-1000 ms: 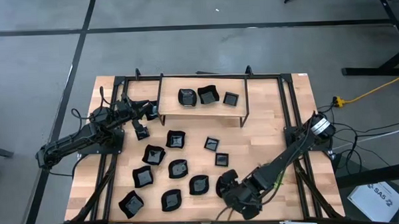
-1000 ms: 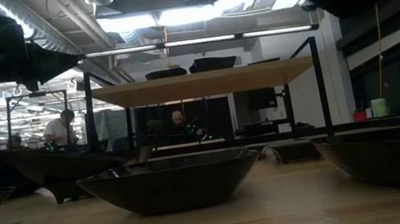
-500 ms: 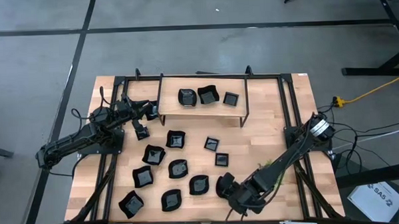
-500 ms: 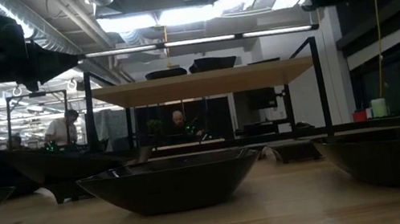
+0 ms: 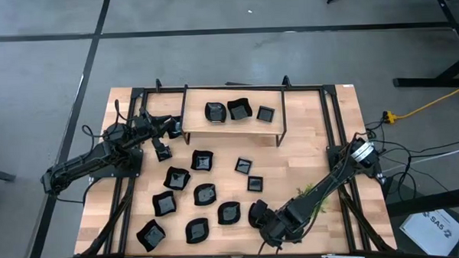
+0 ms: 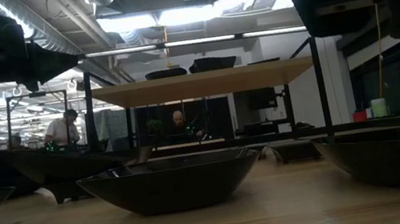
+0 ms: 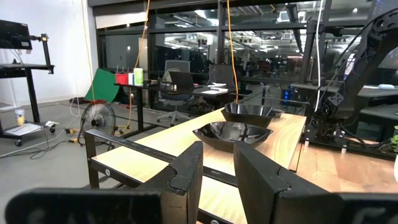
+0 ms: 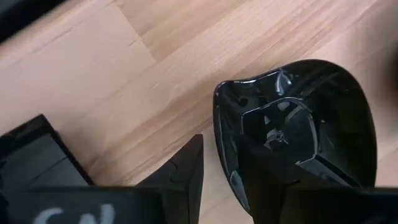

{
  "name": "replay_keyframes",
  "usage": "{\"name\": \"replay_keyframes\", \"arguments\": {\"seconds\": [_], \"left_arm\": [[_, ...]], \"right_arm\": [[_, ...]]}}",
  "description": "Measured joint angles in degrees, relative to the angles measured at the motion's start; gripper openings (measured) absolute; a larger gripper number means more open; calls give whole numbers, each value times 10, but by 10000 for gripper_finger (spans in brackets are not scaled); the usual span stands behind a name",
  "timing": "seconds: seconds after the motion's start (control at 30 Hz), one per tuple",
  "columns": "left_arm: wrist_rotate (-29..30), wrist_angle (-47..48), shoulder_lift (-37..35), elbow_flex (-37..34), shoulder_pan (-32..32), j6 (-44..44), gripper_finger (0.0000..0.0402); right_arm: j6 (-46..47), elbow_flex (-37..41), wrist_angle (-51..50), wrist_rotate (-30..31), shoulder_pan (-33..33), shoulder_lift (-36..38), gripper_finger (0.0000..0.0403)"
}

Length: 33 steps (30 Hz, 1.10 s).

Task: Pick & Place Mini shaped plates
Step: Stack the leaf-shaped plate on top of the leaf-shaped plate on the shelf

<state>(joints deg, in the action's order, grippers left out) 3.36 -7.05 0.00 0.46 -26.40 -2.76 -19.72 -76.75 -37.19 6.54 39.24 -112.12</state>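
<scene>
Glossy black mini plates [image 5: 205,194] are scattered on wooden worktop [image 5: 307,153], three on shelf [image 5: 231,126]. One plate's [image 8: 298,137] rim is straddled by right end effector [image 8: 221,177], grip unclear. Left end effector [image 7: 217,180] is released, nr shelf.

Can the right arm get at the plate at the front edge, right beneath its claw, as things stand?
Probably yes: the right claw already straddles that black plate's rim, one finger inside, with bare wood around it.

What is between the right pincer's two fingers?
The rim of a glossy black plate. In the right wrist view one finger sits outside the rim on the wooden table, the other inside the dish.
</scene>
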Motion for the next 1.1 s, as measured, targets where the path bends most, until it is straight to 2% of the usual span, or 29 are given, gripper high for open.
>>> {"name": "replay_keyframes", "arguments": {"seconds": [0.23, 0.5, 0.6, 0.77, 1.1], "left_arm": [[0, 0, 0, 0, 0, 0, 86], [0, 0, 0, 0, 0, 0, 86], [0, 0, 0, 0, 0, 0, 86], [0, 0, 0, 0, 0, 0, 86], [0, 0, 0, 0, 0, 0, 86]], "right_arm": [[-2, 0, 0, 34, 0, -3, 91], [10, -1, 2, 42, -2, -3, 10], [35, -14, -1, 44, -2, -3, 10], [45, -78, -55, 48, -8, -3, 5], [42, -259, -211, 48, -53, -3, 3]]}}
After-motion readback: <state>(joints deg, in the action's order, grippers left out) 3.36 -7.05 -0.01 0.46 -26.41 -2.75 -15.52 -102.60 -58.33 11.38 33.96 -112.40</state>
